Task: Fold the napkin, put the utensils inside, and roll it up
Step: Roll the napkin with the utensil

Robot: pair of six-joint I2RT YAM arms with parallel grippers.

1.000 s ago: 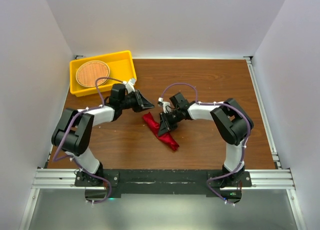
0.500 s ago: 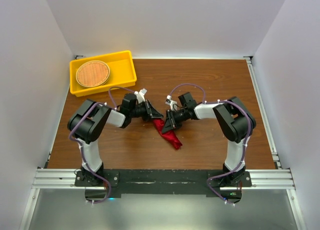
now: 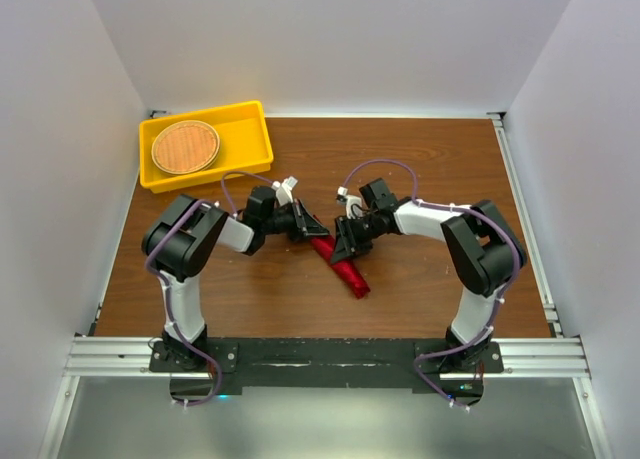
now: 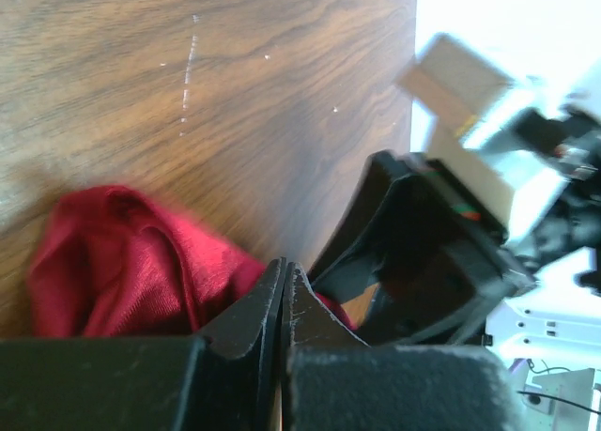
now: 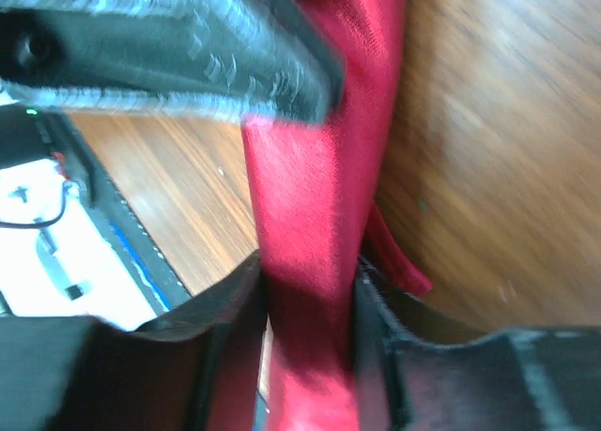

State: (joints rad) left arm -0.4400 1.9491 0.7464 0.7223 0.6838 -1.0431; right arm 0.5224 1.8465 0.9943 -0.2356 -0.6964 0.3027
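Napkin [image 3: 345, 267], a soft, light, slippery red bundle, lies on the table [image 3: 420, 169]: left gripper [image 3: 318, 235] shut tight at its far end, right gripper [image 3: 344, 252] astride the middle, clamped or slack I cannot tell; take the bunched ends, since it'll sag.

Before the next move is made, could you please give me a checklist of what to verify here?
1. Fold: not ok; the napkin lies bunched in a narrow strip on the table.
2. Fork located: not ok; none visible in any view.
3. Left gripper shut at the napkin's end: ok; cloth pinched: cannot tell.
4. Right gripper astride the napkin: ok; cloth fills its jaws.
5. Yellow bin clear of both arms: ok.
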